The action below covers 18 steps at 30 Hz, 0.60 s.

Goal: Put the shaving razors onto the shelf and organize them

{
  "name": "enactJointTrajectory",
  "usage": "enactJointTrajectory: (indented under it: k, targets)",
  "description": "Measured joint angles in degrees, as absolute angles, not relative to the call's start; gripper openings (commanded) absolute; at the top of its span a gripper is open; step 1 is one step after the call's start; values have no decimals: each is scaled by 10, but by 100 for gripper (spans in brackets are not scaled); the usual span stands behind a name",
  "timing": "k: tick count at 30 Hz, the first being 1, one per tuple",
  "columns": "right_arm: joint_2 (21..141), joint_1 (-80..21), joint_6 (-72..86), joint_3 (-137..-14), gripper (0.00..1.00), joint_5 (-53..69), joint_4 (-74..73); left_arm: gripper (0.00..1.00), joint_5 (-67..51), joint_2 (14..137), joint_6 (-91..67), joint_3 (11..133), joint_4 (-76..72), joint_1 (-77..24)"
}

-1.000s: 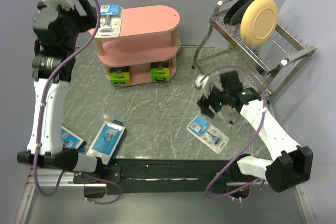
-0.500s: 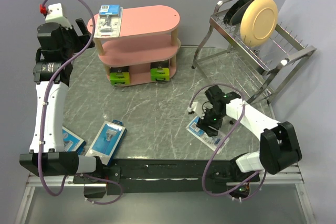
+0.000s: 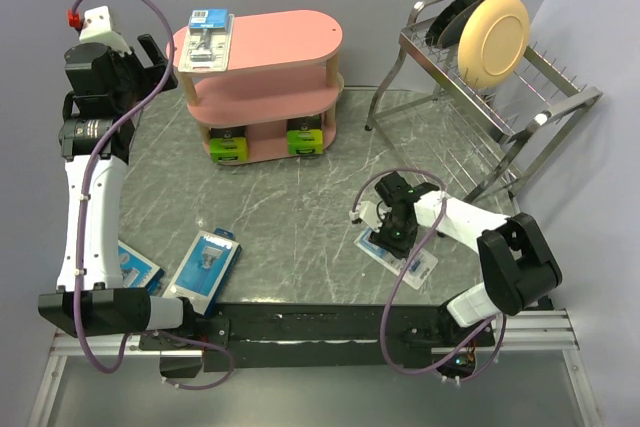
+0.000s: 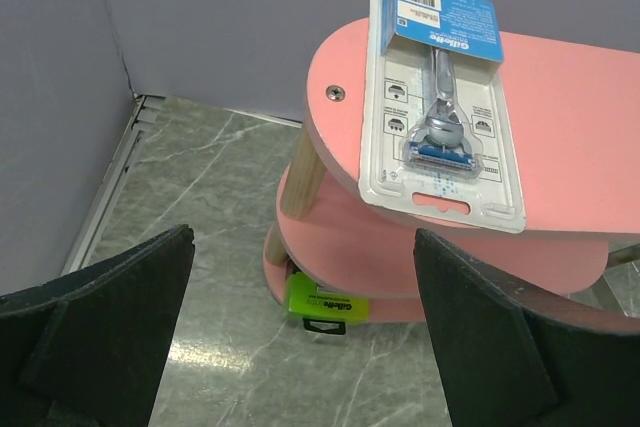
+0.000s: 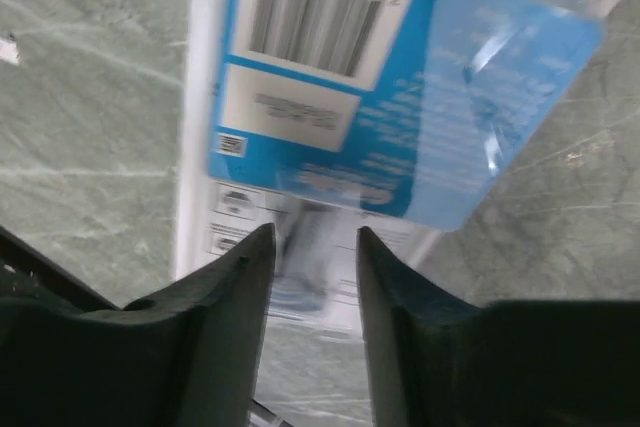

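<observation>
Currently: right fingers narrowly parted, pinching nothing, tips low over clear blister pack lying flat on table near right end of near edge. Left fingers spread wide, empty, raised over left edge, facing shelf. Shelf stands by far edge, left of centre.
- Top tier, left end: second blister pack, flat.
- Bottom tier: black lime-ended box left, matching box right.
- Near-left corner: blue-carded pack; second blue-carded pack beside left arm.
</observation>
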State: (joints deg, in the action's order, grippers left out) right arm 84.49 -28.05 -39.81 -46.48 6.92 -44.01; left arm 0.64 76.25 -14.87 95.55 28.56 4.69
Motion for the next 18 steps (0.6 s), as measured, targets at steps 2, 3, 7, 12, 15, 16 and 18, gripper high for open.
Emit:
enactJointTrajectory:
  k: [2, 3, 7, 12, 15, 16, 18]
  targets:
    - [846, -284, -394, -464, 31, 64, -435, 96, 2, 763, -150, 955, 286, 48]
    - [846, -286, -393, -464, 29, 63, -434, 96, 0, 763, -153, 955, 286, 48]
    - [846, -300, -384, -466, 13, 60, -431, 96, -4, 764, -158, 955, 285, 49]
    - [842, -309, -371, -521, 7, 76, -470, 96, -12, 769, -160, 956, 285, 49]
    - [823, -310, -366, -589, 6, 103, -503, 96, -15, 771, -160, 956, 285, 49]
    - [812, -310, -364, -619, 5, 116, -513, 96, -17, 771, -160, 956, 285, 49]
    - [790, -310, -353, -684, 2, 147, -527, 96, -17, 773, -161, 956, 285, 49]
